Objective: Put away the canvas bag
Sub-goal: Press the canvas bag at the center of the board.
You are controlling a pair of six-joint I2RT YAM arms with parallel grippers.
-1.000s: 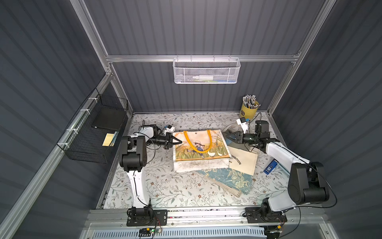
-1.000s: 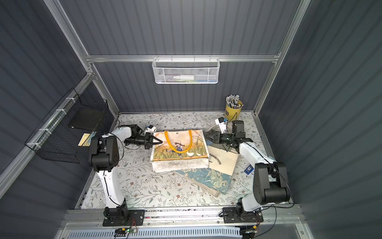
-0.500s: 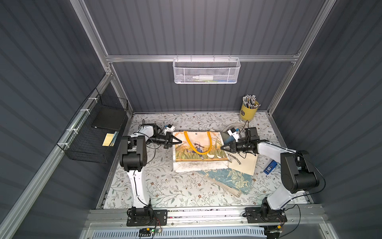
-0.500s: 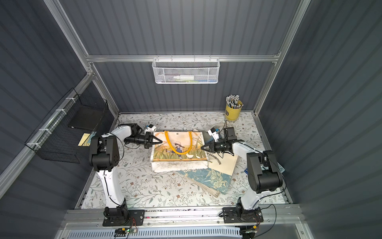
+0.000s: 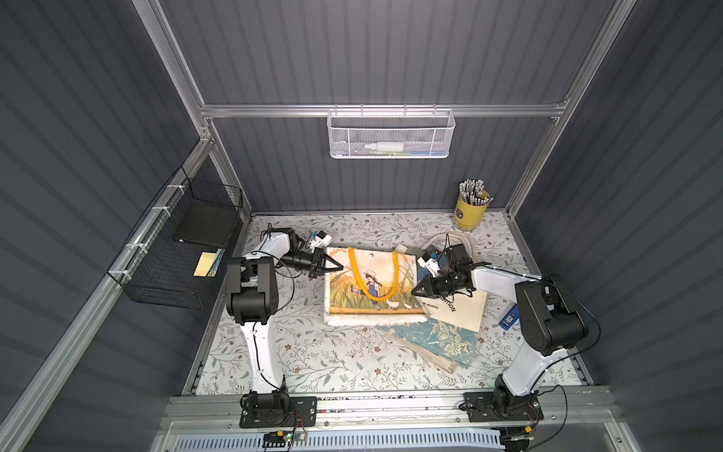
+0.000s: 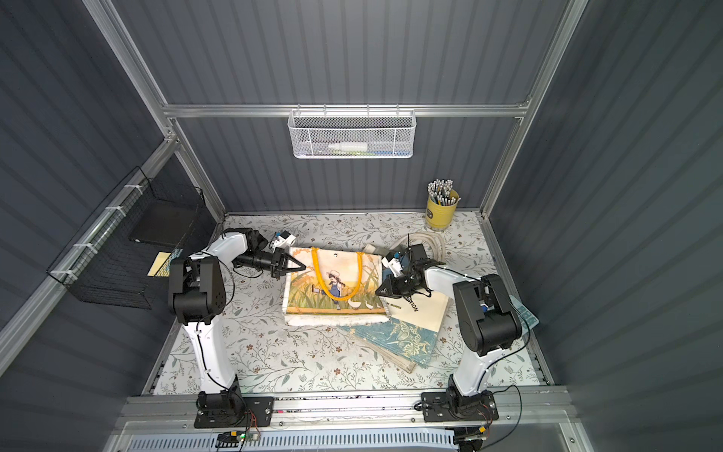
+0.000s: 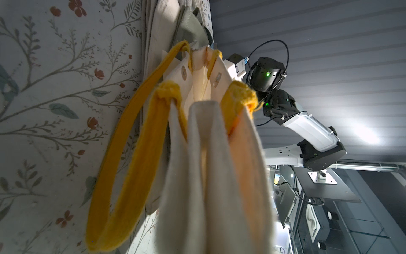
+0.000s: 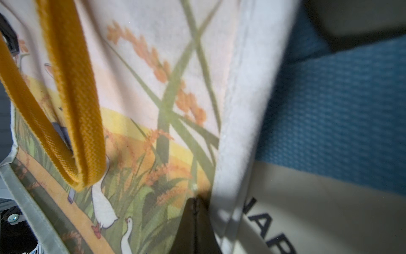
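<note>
Swung leftward since a second ago, now pinched shut at the right edge of the cream printed canvas bag with woven yellow handles (image 5: 346, 297): right pincer (image 5: 416, 291); hold on cloth unclear. Clamped on its upper-left corner fold: left pincer (image 5: 338, 268). Stands tilted mid-frame on floral tabletop (image 5: 313, 352), atop other limp cloth bags (image 5: 438, 340). Not lifted yet; stowing remains.
</note>
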